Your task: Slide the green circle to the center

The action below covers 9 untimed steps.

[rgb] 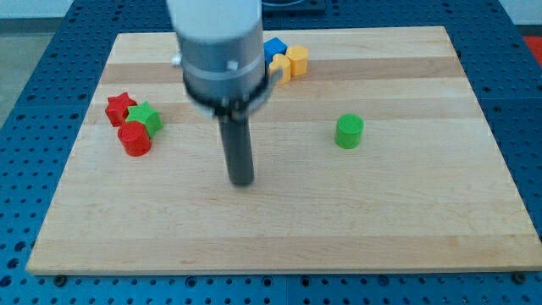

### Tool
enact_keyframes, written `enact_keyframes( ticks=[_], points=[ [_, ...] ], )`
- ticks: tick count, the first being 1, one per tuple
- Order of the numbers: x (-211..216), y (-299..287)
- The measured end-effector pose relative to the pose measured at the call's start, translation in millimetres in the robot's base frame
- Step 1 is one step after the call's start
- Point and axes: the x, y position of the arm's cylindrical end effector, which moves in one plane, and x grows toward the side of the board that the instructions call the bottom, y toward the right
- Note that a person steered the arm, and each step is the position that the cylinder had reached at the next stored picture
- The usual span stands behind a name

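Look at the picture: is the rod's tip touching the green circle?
No: my tip stands well to the view's left of the green circle.

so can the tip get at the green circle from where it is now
Probably yes. My tip sits to the view's left of the green circle, slightly lower, with only bare board between them. The other blocks lie off that path.

No legible text, labels, brand marks, numbers or signs anywhere in the camera view. Nothing readable is printed on any surface in sight.
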Motion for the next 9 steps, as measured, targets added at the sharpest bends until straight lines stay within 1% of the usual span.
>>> enact_keyframes(
  ticks=[1, 2, 3, 4, 5, 7, 9],
  points=[
    [43.1, 35.9],
    [53.6, 108.2],
    [26.2, 172.4],
    [-47.9, 196.0],
    [-94.1, 193.7],
    [-94.1, 182.4],
    [-94.1, 147.2]
  ],
)
